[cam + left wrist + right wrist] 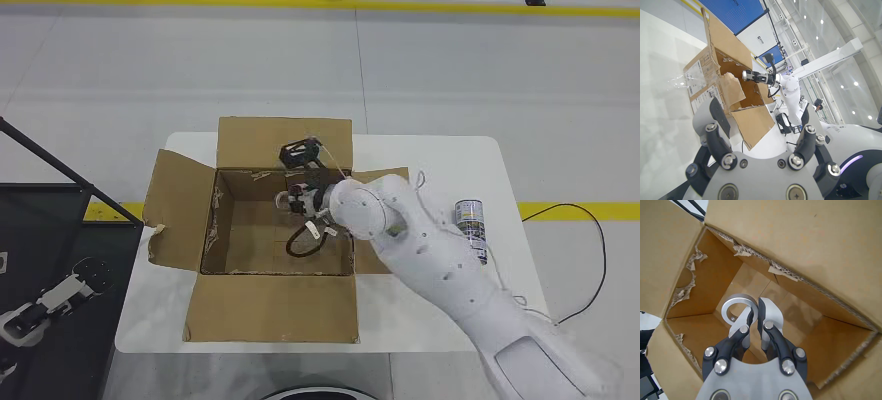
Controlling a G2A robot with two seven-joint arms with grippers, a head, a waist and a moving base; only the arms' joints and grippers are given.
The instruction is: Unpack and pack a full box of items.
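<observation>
While your right gripper (pixel 755 313) is clamped on the metal ring (pixel 738 298), it hangs over the open cardboard box (pixel 711 275), floor straight below. Your left gripper (pixel 762 108) is spread apart, far off.

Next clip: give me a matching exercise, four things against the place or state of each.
Things: 1 metal ring; 2 can; 3 left gripper; 4 box.
States: A wide open, off the table; B flaps folded out; C on the table, outside the box; D clamped in the right gripper.
Pairs: 1-D; 2-C; 3-A; 4-B.
</observation>
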